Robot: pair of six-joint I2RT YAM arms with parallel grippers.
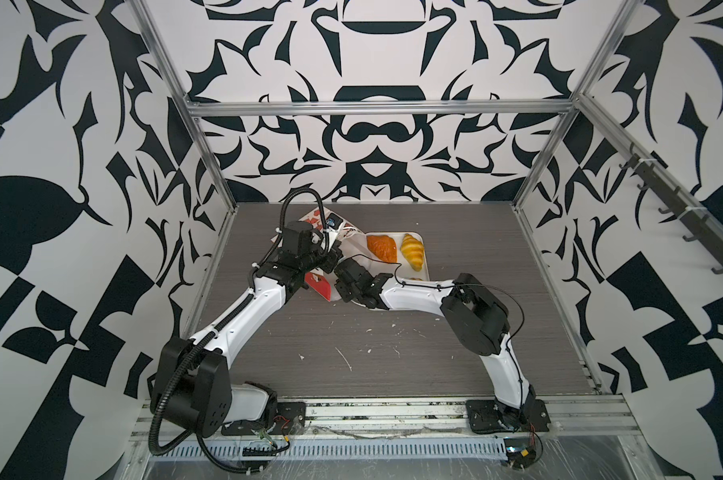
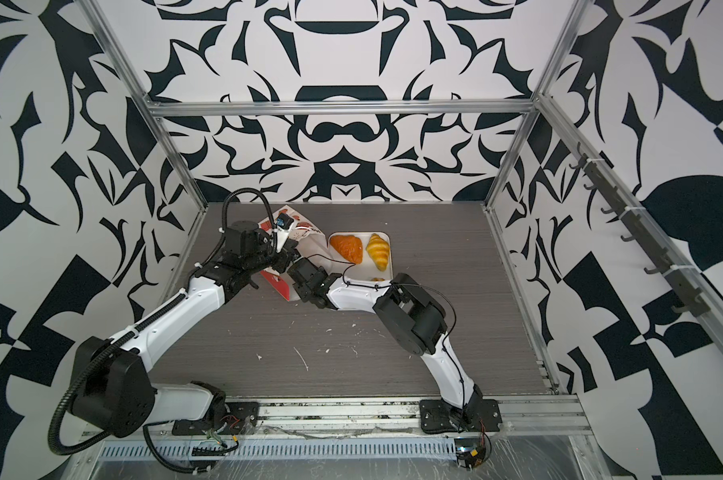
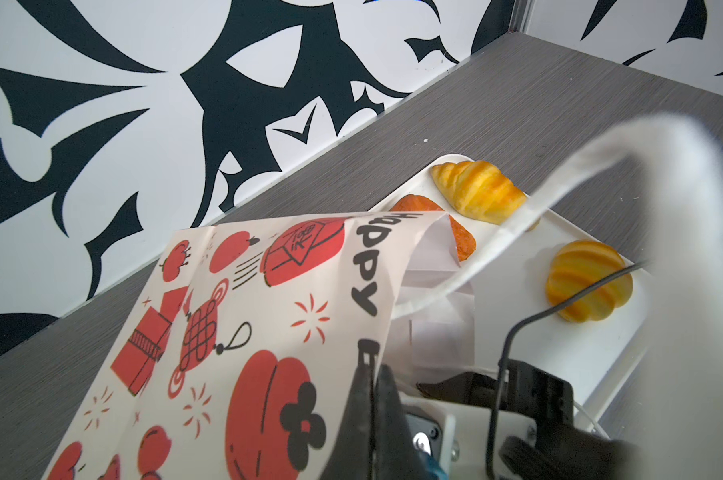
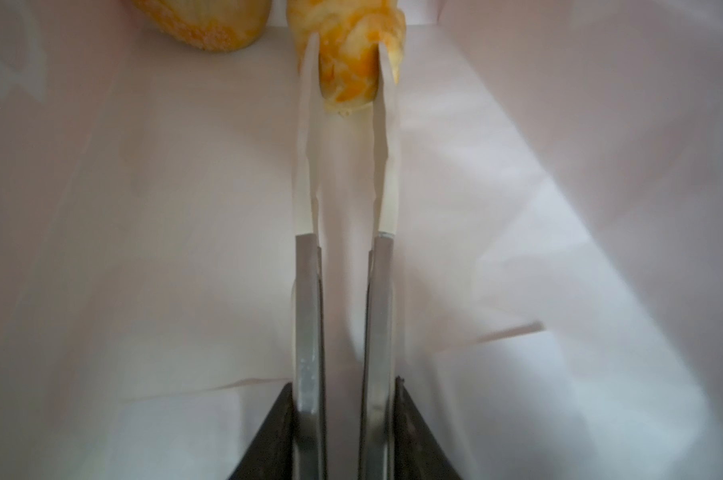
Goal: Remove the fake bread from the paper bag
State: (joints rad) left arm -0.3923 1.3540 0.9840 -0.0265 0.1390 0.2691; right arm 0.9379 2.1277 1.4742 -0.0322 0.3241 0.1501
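Note:
The paper bag [image 3: 268, 311], pale with red and black motifs, lies tipped on the table with its mouth toward the white tray. My left gripper [image 3: 372, 374] is shut on the bag's rim and holds the mouth up. My right gripper [image 4: 350, 54] reaches deep into the bag's white inside [image 4: 143, 208], and its fingers press both sides of a twisted piece of fake bread [image 4: 351, 70]. Another golden piece [image 4: 210, 25] lies beside it in the bag. In both top views the right arm's fingers are hidden inside the bag [image 1: 322, 286] [image 2: 278, 284].
A white tray [image 1: 425, 266] [image 2: 390, 266] just right of the bag holds a browner triangular pastry [image 1: 382, 248], a yellow croissant [image 1: 412, 250] and a third piece [image 3: 588, 280], partly hidden by my right arm in the top views. A white cord handle [image 3: 497, 245] hangs across the left wrist view.

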